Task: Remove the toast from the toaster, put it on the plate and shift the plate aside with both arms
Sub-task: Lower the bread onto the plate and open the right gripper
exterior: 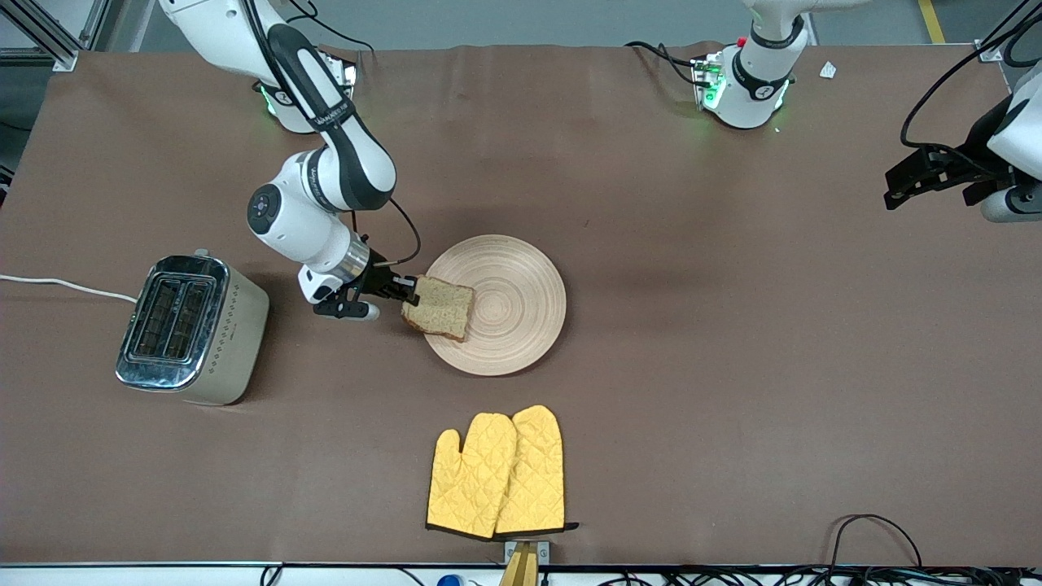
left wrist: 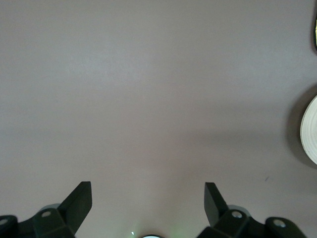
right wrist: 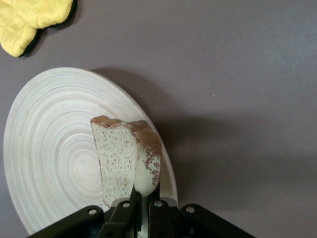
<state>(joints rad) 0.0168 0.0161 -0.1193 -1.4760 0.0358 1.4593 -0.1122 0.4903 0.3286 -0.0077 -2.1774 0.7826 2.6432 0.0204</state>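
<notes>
The toast, a brown speckled slice with a darker crust, is held in my right gripper, which is shut on its edge. The slice hangs over the rim of the plate at the toaster's side. In the right wrist view the toast stands on edge between the fingers, over the round light-wood plate. My left gripper is open and empty over bare table at the left arm's end, where that arm waits. The left wrist view shows its fingers spread over the cloth, with the plate's rim at the edge.
A silver toaster with two empty slots stands toward the right arm's end, its white cord trailing off. A pair of yellow oven mitts lies nearer the front camera than the plate, also in the right wrist view. Brown cloth covers the table.
</notes>
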